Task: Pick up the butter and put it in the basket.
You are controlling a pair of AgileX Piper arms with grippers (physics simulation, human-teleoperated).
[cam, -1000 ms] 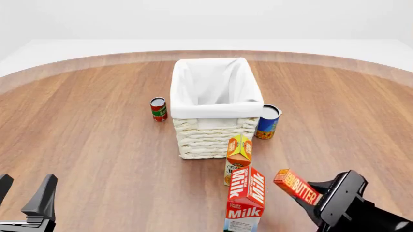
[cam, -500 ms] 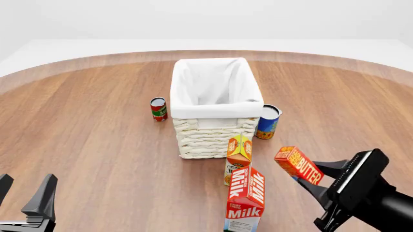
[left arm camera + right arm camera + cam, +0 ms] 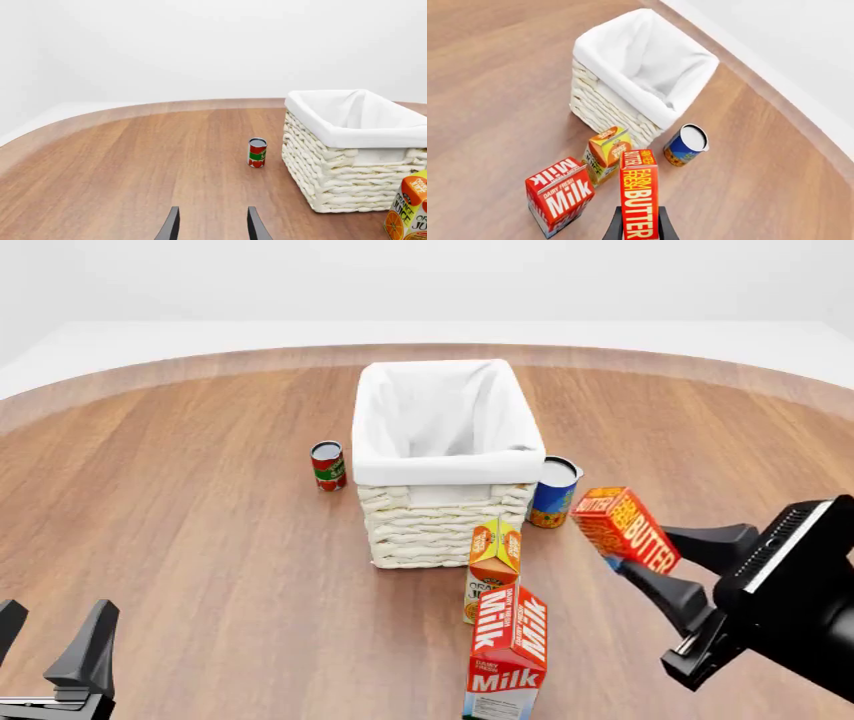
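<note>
Carrying the small flat red-orange butter box clamped in the right gripper, airborne right of the big cream woven wicker basket, so I'd clear its cloth-lined rim, centre over the opening, then release; left gripper idle, fingers apart.
</note>
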